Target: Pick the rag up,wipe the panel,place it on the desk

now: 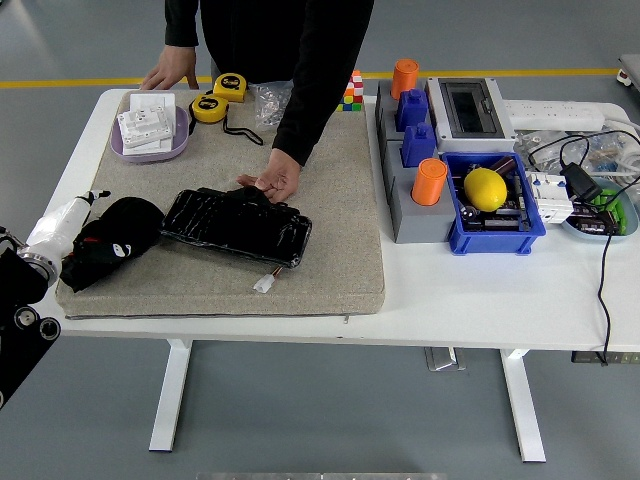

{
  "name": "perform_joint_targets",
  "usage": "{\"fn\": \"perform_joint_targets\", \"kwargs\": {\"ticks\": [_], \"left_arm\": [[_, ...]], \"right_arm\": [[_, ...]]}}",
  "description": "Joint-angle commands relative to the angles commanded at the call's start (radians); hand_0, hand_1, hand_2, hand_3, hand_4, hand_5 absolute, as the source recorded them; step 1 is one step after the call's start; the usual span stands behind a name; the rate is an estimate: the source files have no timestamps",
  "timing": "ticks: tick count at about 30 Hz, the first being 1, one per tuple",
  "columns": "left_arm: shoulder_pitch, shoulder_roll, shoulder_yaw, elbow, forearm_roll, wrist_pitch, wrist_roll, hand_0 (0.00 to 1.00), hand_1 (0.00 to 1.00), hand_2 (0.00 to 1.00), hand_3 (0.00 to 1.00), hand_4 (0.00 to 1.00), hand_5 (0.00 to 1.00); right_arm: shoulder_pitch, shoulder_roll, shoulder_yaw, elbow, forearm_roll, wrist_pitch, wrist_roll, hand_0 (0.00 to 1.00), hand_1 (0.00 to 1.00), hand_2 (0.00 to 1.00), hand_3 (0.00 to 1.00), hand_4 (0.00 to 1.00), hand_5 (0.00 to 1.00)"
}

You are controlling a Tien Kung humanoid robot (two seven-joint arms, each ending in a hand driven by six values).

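At the left edge of the frame the left robot hand [100, 238], white with black fingertips, sits on the crumpled black cloth rag [118, 232] and its fingers are still open, though black on black makes this hard to see. The rag lies on the left end of the grey felt mat [330, 200] covering the white counter [480, 300], touching or just beside the glossy black rectangular panel [238, 225] at centre left. A person at the top of the frame presses one hand [258, 181] on the panel's far edge, likely to steady it for wiping, while the other hand [170, 74] leans on the counter's far edge at upper left. The right robot hand is out of view. Judging from this, the rag is not yet gathered and the wipe has not yet begun
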Motion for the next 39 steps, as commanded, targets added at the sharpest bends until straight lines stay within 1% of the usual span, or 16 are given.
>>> {"fn": "perform_joint_targets", "kwargs": {"ticks": [1, 2, 7, 8, 13, 14, 15, 19, 20, 25, 26, 31, 32, 37, 38, 39], "left_arm": [[-0.001, -0.001, 0.002, 0.003, -0.004, 0.005, -0.002, 0.823, 0.946, 0.996, 0.951, 0.913, 0.298], [-0.001, -0.002, 0.005, 0.007, -0.007, 0.012, -0.004, 0.791, 0.900, 0.967, 0.935, 0.911, 0.305], [-0.005, -0.008, 0.014, 0.022, -0.022, 0.065, -0.006, 0.791, 0.900, 0.967, 0.935, 0.911, 0.305], [-0.005, -0.009, 0.014, 0.025, -0.023, 0.070, -0.006, 0.698, 0.813, 0.910, 0.900, 0.888, 0.313], [-0.009, -0.012, 0.027, 0.036, -0.025, 0.083, -0.004, 0.698, 0.813, 0.910, 0.900, 0.888, 0.313], [-0.010, -0.014, 0.028, 0.040, -0.025, 0.090, -0.006, 0.677, 0.795, 0.901, 0.885, 0.867, 0.308], [-0.011, -0.015, 0.030, 0.044, -0.024, 0.094, -0.006, 0.677, 0.795, 0.901, 0.885, 0.867, 0.308], [-0.014, -0.019, 0.040, 0.054, -0.027, 0.094, -0.003, 0.677, 0.795, 0.901, 0.885, 0.867, 0.308], [-0.014, -0.020, 0.041, 0.056, -0.029, 0.094, -0.004, 0.666, 0.778, 0.896, 0.872, 0.855, 0.306], [-0.018, -0.025, 0.053, 0.066, -0.031, 0.106, -0.004, 0.666, 0.778, 0.896, 0.872, 0.855, 0.306], [-0.020, -0.025, 0.055, 0.068, -0.031, 0.111, -0.004, 0.614, 0.685, 0.883, 0.858, 0.820, 0.288], [-0.024, -0.028, 0.059, 0.072, -0.025, 0.135, -0.007, 0.614, 0.685, 0.883, 0.858, 0.820, 0.288], [-0.025, -0.028, 0.060, 0.072, -0.026, 0.138, -0.007, 0.525, 0.545, 0.857, 0.782, 0.723, 0.215], [-0.026, -0.028, 0.064, 0.076, -0.021, 0.159, -0.007, 0.525, 0.545, 0.857, 0.782, 0.723, 0.215], [-0.026, -0.028, 0.064, 0.077, -0.019, 0.161, -0.006, 0.446, 0.429, 0.832, 0.659, 0.644, 0.140], [-0.025, -0.028, 0.063, 0.078, -0.020, 0.161, -0.005, 0.446, 0.429, 0.832, 0.659, 0.644, 0.140]], "right_arm": [[0.000, 0.000, -0.001, 0.000, 0.001, 0.000, 0.000, 0.739, 0.663, 0.697, 0.611, 0.998, 0.545], [0.000, 0.000, -0.001, 0.000, 0.001, -0.001, 0.001, 0.740, 0.663, 0.697, 0.611, 0.998, 0.545], [-0.002, 0.000, -0.004, 0.002, 0.001, -0.001, 0.001, 0.740, 0.663, 0.697, 0.611, 0.998, 0.545], [-0.002, 0.000, -0.004, 0.002, 0.001, -0.001, 0.001, 0.740, 0.663, 0.696, 0.611, 0.998, 0.545], [-0.003, 0.002, -0.003, 0.002, 0.000, 0.000, 0.002, 0.740, 0.663, 0.696, 0.611, 0.998, 0.545], [-0.003, 0.002, -0.002, 0.002, -0.001, 0.000, 0.002, 0.740, 0.663, 0.696, 0.611, 0.998, 0.545], [-0.003, 0.003, -0.002, 0.002, -0.001, 0.000, 0.002, 0.740, 0.663, 0.696, 0.611, 0.998, 0.545], [-0.003, 0.003, -0.003, 0.001, 0.000, 0.000, 0.002, 0.740, 0.663, 0.696, 0.611, 0.998, 0.545], [-0.003, 0.003, -0.004, 0.002, -0.001, 0.000, 0.002, 0.740, 0.663, 0.696, 0.610, 0.998, 0.545], [-0.003, 0.002, 0.001, 0.001, -0.003, 0.000, 0.001, 0.740, 0.663, 0.696, 0.610, 0.998, 0.545], [-0.003, 0.002, 0.002, 0.001, -0.004, 0.000, 0.001, 0.740, 0.663, 0.696, 0.611, 0.998, 0.545], [-0.001, 0.002, 0.006, 0.001, -0.006, 0.001, 0.001, 0.740, 0.663, 0.696, 0.611, 0.998, 0.545], [-0.001, 0.002, 0.006, 0.001, -0.006, 0.001, 0.001, 0.740, 0.662, 0.696, 0.611, 0.998, 0.545], [-0.001, 0.003, 0.011, 0.002, -0.009, 0.000, 0.001, 0.740, 0.662, 0.696, 0.611, 0.998, 0.545], [-0.001, 0.003, 0.013, 0.002, -0.010, 0.000, 0.001, 0.740, 0.664, 0.696, 0.610, 0.998, 0.545], [-0.002, 0.003, 0.015, 0.002, -0.010, 0.000, 0.001, 0.740, 0.664, 0.696, 0.610, 0.998, 0.545]]}}
